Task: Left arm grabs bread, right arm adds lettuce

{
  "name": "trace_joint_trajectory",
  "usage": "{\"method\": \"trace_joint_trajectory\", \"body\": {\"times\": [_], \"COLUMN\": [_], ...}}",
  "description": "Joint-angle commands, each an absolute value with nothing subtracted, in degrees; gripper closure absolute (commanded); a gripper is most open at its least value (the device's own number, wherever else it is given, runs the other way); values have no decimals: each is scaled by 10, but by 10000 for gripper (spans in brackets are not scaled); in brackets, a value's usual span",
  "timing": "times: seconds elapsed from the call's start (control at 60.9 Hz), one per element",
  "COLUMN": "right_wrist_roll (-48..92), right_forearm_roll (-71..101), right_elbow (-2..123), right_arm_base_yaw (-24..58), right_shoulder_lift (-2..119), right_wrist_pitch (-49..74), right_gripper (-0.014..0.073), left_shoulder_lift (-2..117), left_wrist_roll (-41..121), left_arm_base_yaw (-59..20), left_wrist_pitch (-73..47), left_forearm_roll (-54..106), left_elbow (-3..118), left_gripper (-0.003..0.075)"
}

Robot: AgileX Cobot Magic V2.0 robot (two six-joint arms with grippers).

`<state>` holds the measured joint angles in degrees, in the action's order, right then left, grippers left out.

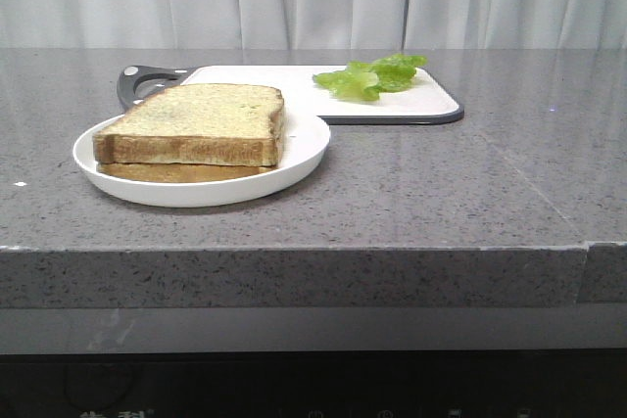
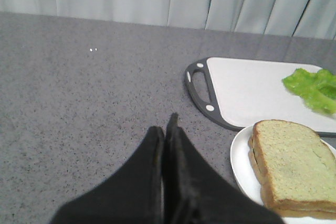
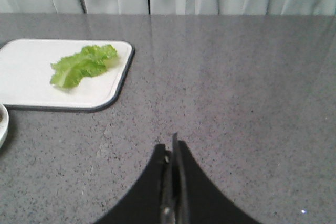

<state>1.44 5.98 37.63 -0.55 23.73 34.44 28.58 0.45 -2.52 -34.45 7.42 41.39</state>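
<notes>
While both hands, left hand [image 2: 169,129] and right hand [image 3: 171,148], hover closed and empty over the desk [image 1: 441,193], bread [image 1: 201,119] tops a plate [image 1: 304,149], lettuce [image 1: 372,75] on board [image 1: 431,100].

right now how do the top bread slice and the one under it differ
The top bread slice shows its whole pale yellow, brown-flecked face; the lower slice shows only a golden-brown edge. The top slice sits skewed, overhanging the lower one on the right side of the front view. Both lie flat, stacked on the white plate.
</notes>
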Motion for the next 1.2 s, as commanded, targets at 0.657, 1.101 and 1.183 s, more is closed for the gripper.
{"method": "trace_joint_trajectory", "body": {"times": [0.657,1.101,1.183], "right_wrist_roll": [18,18,18], "right_forearm_roll": [64,64,64], "right_elbow": [388,388,388], "right_arm_base_yaw": [-7,-7,-7], "right_shoulder_lift": [330,330,330], "right_wrist_pitch": [330,332,332], "right_gripper": [207,176,176], "left_shoulder_lift": [390,556,600], "left_wrist_roll": [6,128,128], "left_arm_base_yaw": [-24,-110,-139], "left_wrist_pitch": [-371,-453,-453], "left_forearm_roll": [117,319,319], "left_elbow": [435,521,544], "left_gripper": [316,247,247]}}
